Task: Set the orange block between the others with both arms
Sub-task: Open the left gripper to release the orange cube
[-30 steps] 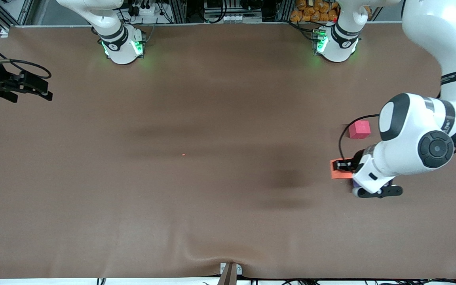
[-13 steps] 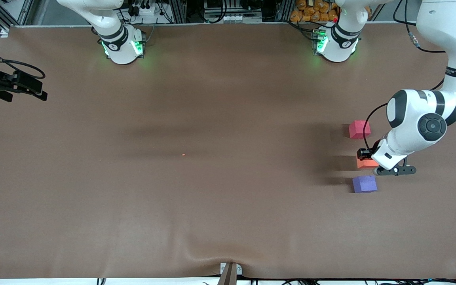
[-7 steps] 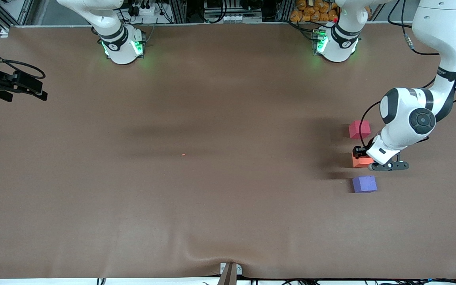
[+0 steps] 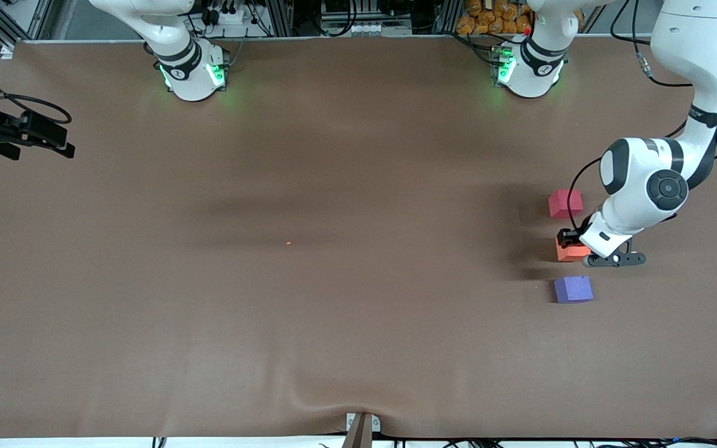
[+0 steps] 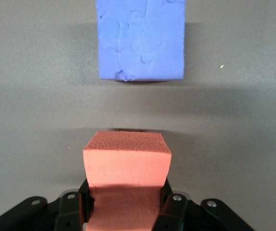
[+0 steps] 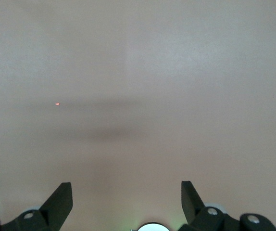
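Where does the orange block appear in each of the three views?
Front view: the orange block sits between the pinkish-red cube and the purple-blue cube, gripped by the left tool.
Left wrist view: the orange block is low in the picture, between the fingers.
Right wrist view: not in it.
Shared landmark: the purple-blue cube.

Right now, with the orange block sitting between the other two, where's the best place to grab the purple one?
Grip the purple block from straight above, across the two flat upright faces that point toward the table's ends. Its face toward the orange block, in the left gripper, is the crowded one.
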You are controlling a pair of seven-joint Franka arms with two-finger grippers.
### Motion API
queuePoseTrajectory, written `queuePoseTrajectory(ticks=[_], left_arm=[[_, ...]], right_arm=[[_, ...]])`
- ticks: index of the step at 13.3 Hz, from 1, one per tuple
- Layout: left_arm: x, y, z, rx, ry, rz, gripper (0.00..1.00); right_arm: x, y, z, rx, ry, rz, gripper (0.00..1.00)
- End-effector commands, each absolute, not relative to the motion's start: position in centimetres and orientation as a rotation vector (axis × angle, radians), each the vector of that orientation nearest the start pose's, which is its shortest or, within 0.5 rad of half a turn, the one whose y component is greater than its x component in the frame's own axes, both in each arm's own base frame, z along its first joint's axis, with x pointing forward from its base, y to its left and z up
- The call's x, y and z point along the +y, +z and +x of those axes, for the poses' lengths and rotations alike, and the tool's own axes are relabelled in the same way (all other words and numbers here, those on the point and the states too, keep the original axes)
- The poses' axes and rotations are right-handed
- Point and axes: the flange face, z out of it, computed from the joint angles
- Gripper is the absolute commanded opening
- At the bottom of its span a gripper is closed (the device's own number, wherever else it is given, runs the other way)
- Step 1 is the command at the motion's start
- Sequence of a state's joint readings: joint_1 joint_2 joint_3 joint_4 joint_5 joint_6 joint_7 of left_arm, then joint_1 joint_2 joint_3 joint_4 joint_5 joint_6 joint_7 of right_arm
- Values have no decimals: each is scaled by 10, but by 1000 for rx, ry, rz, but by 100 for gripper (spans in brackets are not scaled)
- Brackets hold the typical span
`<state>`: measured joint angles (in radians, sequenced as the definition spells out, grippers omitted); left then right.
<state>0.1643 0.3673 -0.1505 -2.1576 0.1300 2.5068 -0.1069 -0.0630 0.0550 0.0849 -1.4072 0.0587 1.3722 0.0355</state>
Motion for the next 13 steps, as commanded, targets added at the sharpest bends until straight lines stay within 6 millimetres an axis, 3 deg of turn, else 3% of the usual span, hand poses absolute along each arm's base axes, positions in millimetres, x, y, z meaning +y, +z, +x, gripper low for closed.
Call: queuePoseTrajectory(ticks=[1,11,13], left_arm=[[8,222,564,-4,-9,-3115,0],[6,209,565,3,-5,-3122,0],[5,208,565,3,-5,-3123,6]], right_arm=[[19,656,548,6,139,-3067,100],[21,656,548,2,140,-3067,100],[21,655,548,-1,144,-3067,100]])
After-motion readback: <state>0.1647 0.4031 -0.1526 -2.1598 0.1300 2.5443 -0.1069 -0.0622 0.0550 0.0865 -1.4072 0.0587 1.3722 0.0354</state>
